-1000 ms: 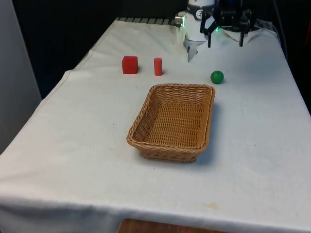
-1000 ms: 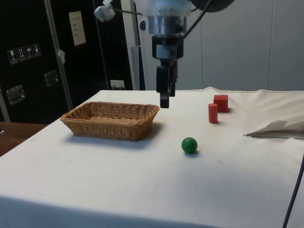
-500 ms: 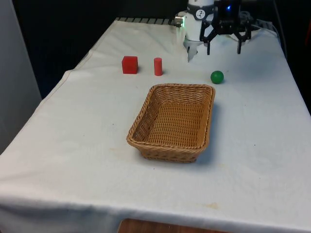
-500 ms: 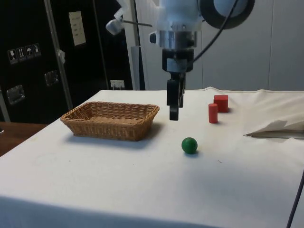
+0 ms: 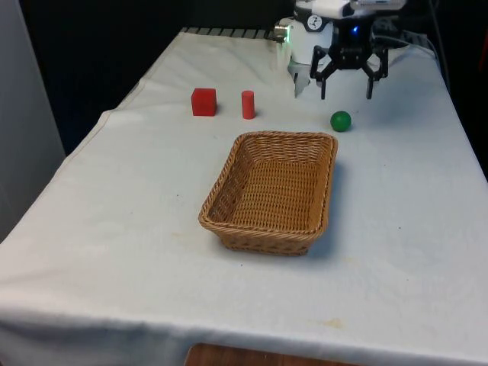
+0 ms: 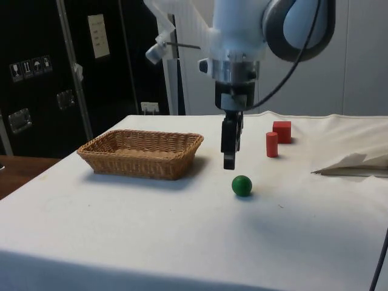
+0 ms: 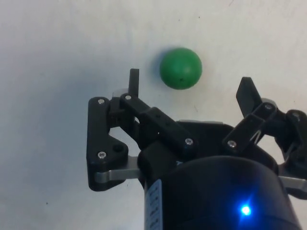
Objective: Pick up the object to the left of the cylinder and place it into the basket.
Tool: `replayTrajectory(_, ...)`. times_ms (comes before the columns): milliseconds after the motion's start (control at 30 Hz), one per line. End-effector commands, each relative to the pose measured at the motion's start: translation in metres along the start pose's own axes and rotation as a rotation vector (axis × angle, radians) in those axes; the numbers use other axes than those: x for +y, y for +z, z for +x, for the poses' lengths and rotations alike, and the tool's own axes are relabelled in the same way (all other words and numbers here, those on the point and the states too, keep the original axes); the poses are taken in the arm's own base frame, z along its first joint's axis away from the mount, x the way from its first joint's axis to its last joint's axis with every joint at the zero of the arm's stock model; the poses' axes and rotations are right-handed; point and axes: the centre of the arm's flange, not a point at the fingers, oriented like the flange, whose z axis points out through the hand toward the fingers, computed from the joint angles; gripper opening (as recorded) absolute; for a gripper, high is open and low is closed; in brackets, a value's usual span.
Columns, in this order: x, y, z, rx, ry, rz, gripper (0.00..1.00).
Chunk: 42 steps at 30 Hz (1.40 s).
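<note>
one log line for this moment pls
gripper: open, empty, above green ball | red cube: on cloth, on the front view's left of red cylinder, untouched | basket: empty

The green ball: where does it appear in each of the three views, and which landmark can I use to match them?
Front view: ball on the cloth beyond the basket's far right corner, below the gripper.
Side view: ball on the cloth right of the basket, just below the gripper.
Wrist view: ball on the cloth beyond the open jaws.
Shared landmark: the gripper, above the ball.
</note>
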Motion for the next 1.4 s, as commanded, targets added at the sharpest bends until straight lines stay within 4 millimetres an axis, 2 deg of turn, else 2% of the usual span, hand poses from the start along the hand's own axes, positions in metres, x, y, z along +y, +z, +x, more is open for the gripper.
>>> replayTrajectory(0,-0.001,0.003,-0.001,0.01,0.004,0.001,1.0)
replayTrajectory(900,0.001,0.054,-0.021,-0.016,-0.007,-0.054,1.0)
replayTrajectory(1300,0.004,0.066,-0.022,-0.026,-0.013,-0.072,1.0)
replayTrajectory(1333,0.004,0.066,-0.022,-0.028,-0.013,-0.073,0.96)
replayTrajectory(1367,0.004,0.066,-0.022,-0.028,-0.014,-0.073,0.89)
